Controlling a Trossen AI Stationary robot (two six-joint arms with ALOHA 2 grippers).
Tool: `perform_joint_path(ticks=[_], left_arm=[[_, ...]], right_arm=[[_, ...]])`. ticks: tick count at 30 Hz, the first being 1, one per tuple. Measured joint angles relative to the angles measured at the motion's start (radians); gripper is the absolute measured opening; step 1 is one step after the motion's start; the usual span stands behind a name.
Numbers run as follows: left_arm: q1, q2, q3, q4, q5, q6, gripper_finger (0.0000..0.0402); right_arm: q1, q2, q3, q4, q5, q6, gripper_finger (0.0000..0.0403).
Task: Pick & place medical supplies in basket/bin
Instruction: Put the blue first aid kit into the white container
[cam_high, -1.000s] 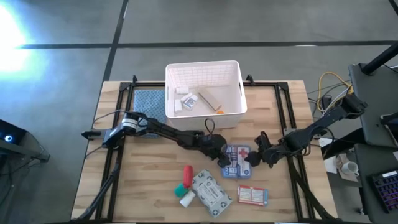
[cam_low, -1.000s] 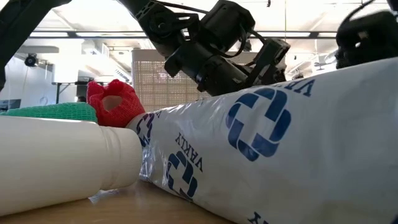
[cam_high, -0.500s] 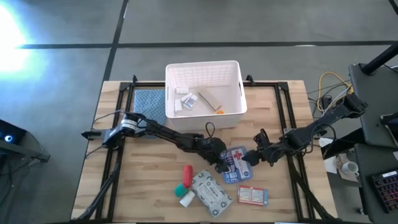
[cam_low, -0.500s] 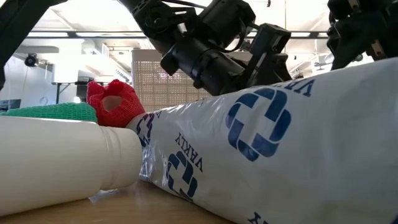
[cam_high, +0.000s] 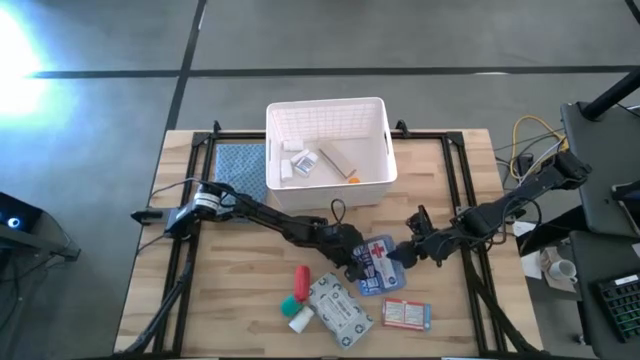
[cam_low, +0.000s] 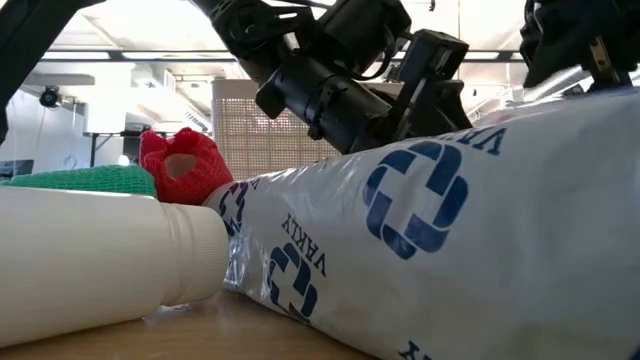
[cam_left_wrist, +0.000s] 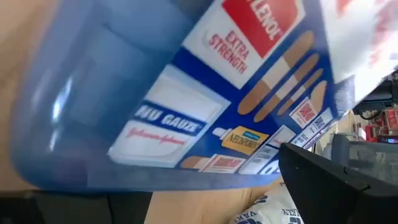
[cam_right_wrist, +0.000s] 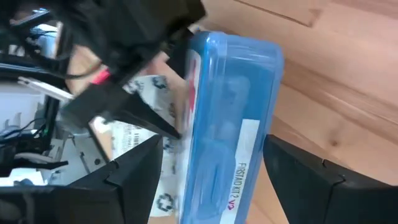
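Observation:
The blue red-cross pouch (cam_high: 378, 263), a hard blue case, is tilted near the table's middle, between both grippers. My left gripper (cam_high: 355, 264) is at its left side and part open; the case's label side (cam_left_wrist: 186, 93) fills the left wrist view. My right gripper (cam_high: 401, 256) is closed on the case's right side, with a finger on either side of the case's narrow edge (cam_right_wrist: 233, 112). The red tube (cam_high: 300, 277), green-capped bottle (cam_high: 291, 303), grey-white packet (cam_high: 338, 308) and white-red box (cam_high: 406, 314) lie near the table's near edge. My left gripper reaches the case at its left side, slanting down from the table's left. One finger (cam_right_wrist: 158, 121) lies against the case's broad face; the case itself hides the other. The case is tilted up on one long side; whether its lower edge touches the table does not show.
The white lattice bin (cam_high: 385, 140) stands at the far edge with a few items inside, and a blue patterned cloth (cam_high: 240, 165) lies to its left. In the low view the packet (cam_low: 430, 230) and a white bottle (cam_low: 100, 260) block most of the table.
My left gripper has moved toward the near edge, along the case's left side. The case, which lay flat with its red cross up, has turned and tilted a little and shifted slightly toward the near edge. My right gripper has risen, holding its right side.

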Motion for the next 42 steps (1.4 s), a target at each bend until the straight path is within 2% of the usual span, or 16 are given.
perform_joint_path(ticks=[3, 4, 7, 19, 21, 24, 27, 29, 32, 37, 42], left_arm=[[-0.001, 0.002, 0.0, 0.008, 0.005, -0.004, 0.0301], [-0.002, 0.004, 0.001, 0.014, -0.039, -0.001, 0.03], [0.006, 0.006, 0.001, 0.011, -0.078, -0.008, 0.03], [0.003, 0.005, 0.001, 0.007, -0.069, -0.003, 0.0301], [0.003, 0.005, 0.001, 0.007, -0.067, -0.002, 0.0301], [0.003, 0.004, 0.001, 0.007, -0.064, -0.002, 0.0301], [0.001, 0.004, 0.001, 0.007, -0.062, -0.002, 0.0301], [0.0, 0.003, 0.004, 0.008, -0.061, -0.004, 0.0301], [-0.004, 0.005, 0.036, 0.008, -0.05, -0.009, 0.0301], [-0.006, 0.002, 0.105, 0.017, -0.078, 0.019, 0.0301], [-0.006, 0.002, 0.11, 0.013, -0.108, 0.042, 0.0301]], right_arm=[[0.0, -0.001, 0.016, 0.022, 0.008, -0.018, 0.026], [0.0, -0.001, 0.021, 0.046, 0.001, -0.021, 0.026], [0.001, 0.003, 0.025, 0.06, -0.008, -0.037, 0.026], [-0.005, 0.041, 0.023, 0.047, 0.014, -0.063, 0.026], [-0.005, 0.033, 0.029, -0.011, 0.03, -0.045, 0.026], [-0.005, 0.018, 0.06, -0.198, 0.045, 0.061, 0.026], [0.003, 0.014, 0.078, -0.42, 0.031, 0.194, 0.026], [0.01, 0.009, 0.076, -0.479, 0.001, 0.239, 0.026], [0.013, -0.012, 0.032, -0.472, -0.04, 0.281, 0.0259], [0.014, -0.057, -0.073, -0.456, -0.042, 0.403, 0.0258], [0.014, -0.121, -0.208, -0.264, -0.034, 0.429, 0.0258]])
